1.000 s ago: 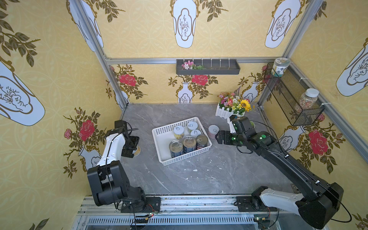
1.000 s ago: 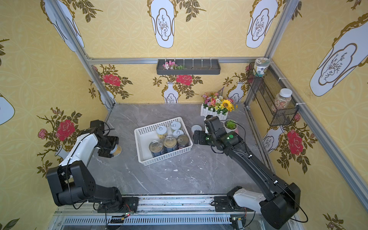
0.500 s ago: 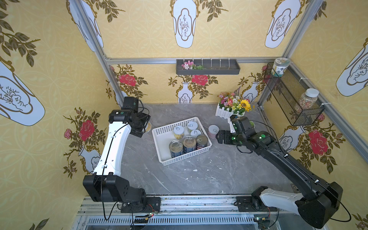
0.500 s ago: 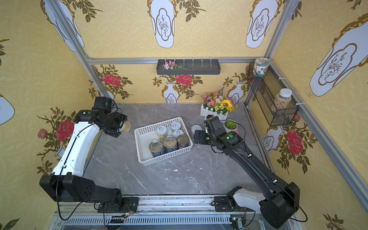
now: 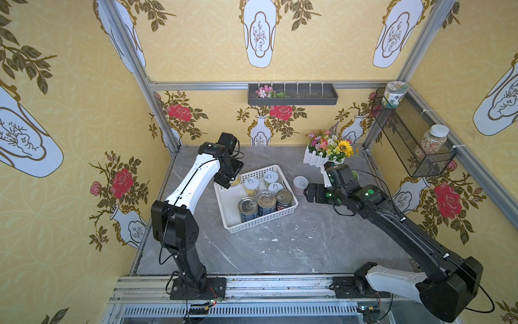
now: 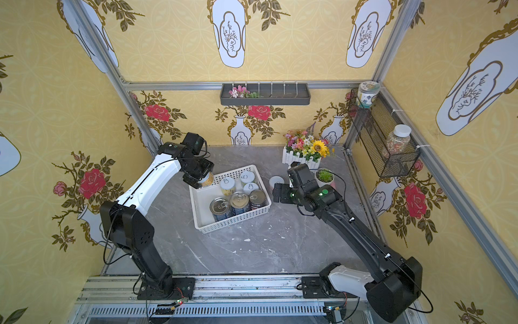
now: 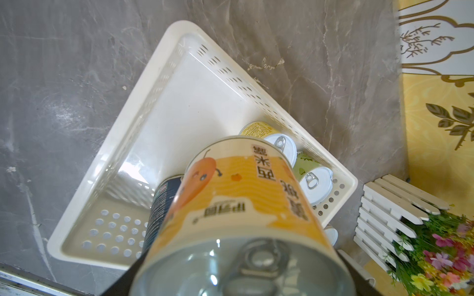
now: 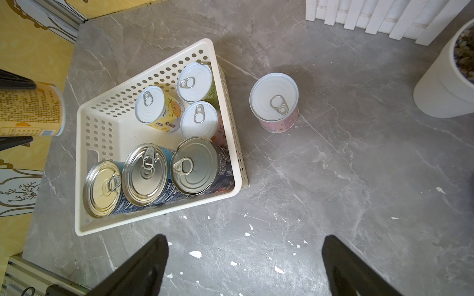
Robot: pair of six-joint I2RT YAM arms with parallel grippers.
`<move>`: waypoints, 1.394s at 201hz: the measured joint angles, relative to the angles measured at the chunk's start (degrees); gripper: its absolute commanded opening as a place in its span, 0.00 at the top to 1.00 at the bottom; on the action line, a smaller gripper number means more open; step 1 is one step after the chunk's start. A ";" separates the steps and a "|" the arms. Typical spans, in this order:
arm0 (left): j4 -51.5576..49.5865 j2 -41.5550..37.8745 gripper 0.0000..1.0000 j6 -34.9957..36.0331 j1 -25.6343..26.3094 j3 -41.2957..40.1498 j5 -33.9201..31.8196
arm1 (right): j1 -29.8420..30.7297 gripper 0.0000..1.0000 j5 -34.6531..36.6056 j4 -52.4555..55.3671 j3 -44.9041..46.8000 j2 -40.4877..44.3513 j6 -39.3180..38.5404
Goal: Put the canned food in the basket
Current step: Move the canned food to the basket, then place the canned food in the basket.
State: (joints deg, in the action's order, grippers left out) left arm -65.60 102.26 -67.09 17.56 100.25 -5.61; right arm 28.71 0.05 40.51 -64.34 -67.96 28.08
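These cans are stiff metal drums, probably fairly heavy if full. Their glossy labels look slippery, so the sure hold is across the round side wall at about mid-height, not by the pull tab or the lid. A firm squeeze should not dent them, but a shallow pinch could let one swivel.

The left gripper (image 6: pixel 202 179) is clamped on the orange can (image 7: pixel 238 200) in just that way, across its body. It carries the can roughly upright in the air, at the corner of the basket (image 5: pixel 260 221) nearest the left arm. Whether the can hangs inside the rim or just outside, I cannot tell. Its label is pale orange with a cartoon fruit, and its lid is silver with a pull tab.

The right gripper (image 8: pixel 243 261) is spread wide and empty, near the pink can (image 8: pixel 275 102). That can stands upright on the table (image 8: pixel 346 179) just beside the basket, outside the wall facing this gripper. It is short, with a pink label and a white lid.

Inside the basket six cans (image 8: pixel 146 174) stand upright and close together. Three are dark blue with silver lids and stand in a row along one wall; the other three have white lids.
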 measured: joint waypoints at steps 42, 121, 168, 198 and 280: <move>1.38 4.96 0.49 -0.39 -0.02 -0.02 0.00 | -0.04 0.03 -0.04 0.02 0.00 0.35 -0.02; 7.41 13.70 0.49 -0.39 0.39 -1.49 3.19 | -0.04 0.03 -0.07 0.02 0.00 0.52 -0.02; 10.08 17.62 0.50 -0.33 0.22 0.96 4.96 | -0.04 0.03 -0.07 0.04 0.00 0.52 -0.04; 12.20 18.86 0.50 -0.74 0.42 1.11 5.44 | -0.04 0.03 -0.07 0.04 0.00 0.52 -0.04; 8.13 15.10 0.49 -0.57 1.40 1.84 1.90 | -0.04 0.03 -0.04 0.04 0.00 0.48 -0.04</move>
State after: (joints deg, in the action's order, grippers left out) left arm -57.47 117.36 -67.66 18.96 102.08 -3.70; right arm 28.67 0.01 40.56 -64.34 -67.48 28.03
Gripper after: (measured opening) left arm 0.781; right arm 0.972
